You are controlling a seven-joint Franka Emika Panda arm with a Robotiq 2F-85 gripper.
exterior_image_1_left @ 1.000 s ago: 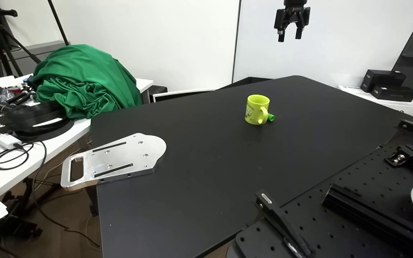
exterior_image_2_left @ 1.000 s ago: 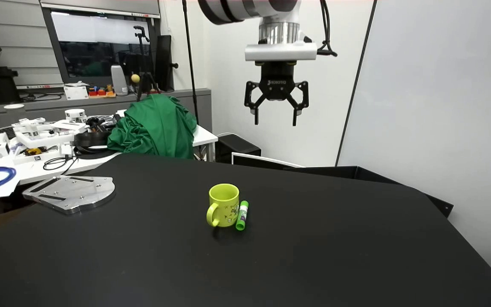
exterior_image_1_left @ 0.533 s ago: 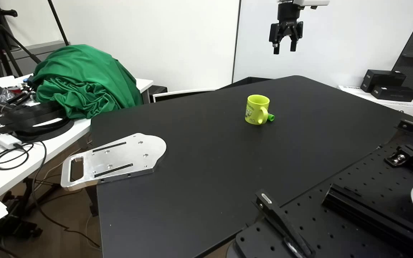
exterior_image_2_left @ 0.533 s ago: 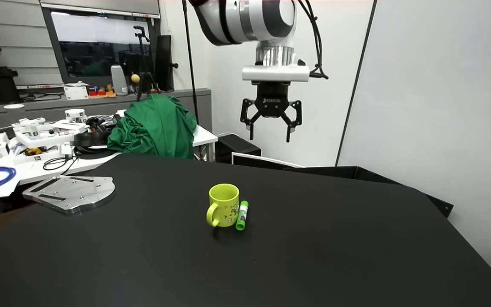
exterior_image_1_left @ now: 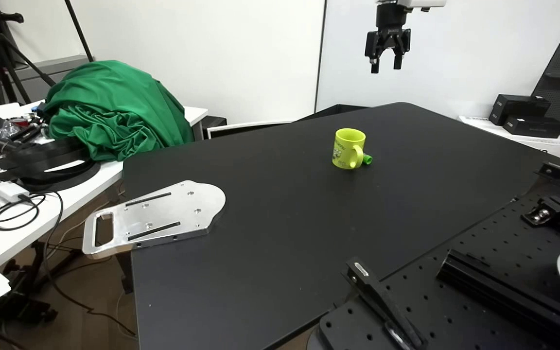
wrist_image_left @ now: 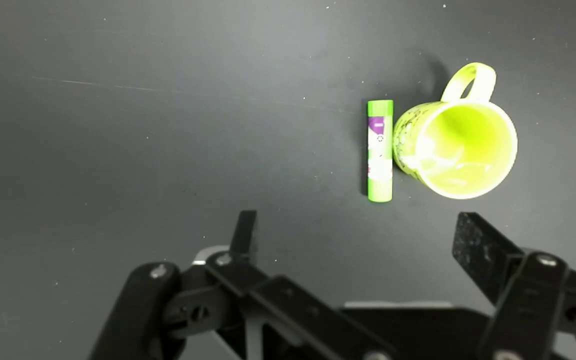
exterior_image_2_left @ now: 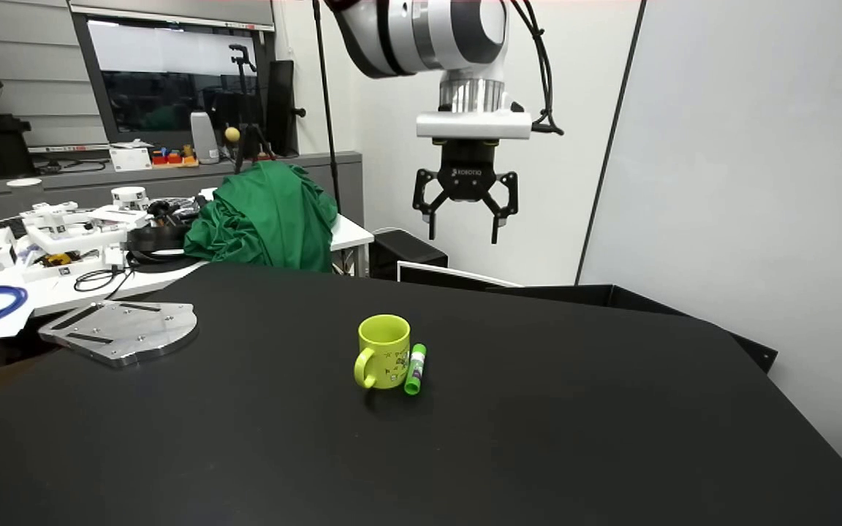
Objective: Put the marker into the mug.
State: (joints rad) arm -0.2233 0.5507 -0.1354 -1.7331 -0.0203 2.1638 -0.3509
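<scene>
The lime-green mug (exterior_image_1_left: 343,151) stands upright on the black table, its handle to one side; it also shows in an exterior view (exterior_image_2_left: 383,358) and in the wrist view (wrist_image_left: 465,150). The marker (exterior_image_2_left: 416,370), a short green stick with a white and purple label, lies on the table close beside the mug. It is mostly hidden behind the mug in an exterior view (exterior_image_1_left: 367,159) and fully visible in the wrist view (wrist_image_left: 380,150). My gripper (exterior_image_2_left: 463,235) is open and empty, high above the table; its spread fingers show in an exterior view (exterior_image_1_left: 386,67) and the wrist view (wrist_image_left: 358,215).
A silver metal plate (exterior_image_1_left: 163,214) lies at the edge of the black table (exterior_image_1_left: 280,272). A white side table carries a green cloth (exterior_image_1_left: 114,112) and clutter. A dark pegboard base (exterior_image_1_left: 435,291) with rails adjoins the table. A white wall (exterior_image_2_left: 742,146) stands behind.
My gripper has come down and shifted slightly left in both exterior views between one second and half a second ago, staying open. Since then it looks still. The mug and marker have not moved.
</scene>
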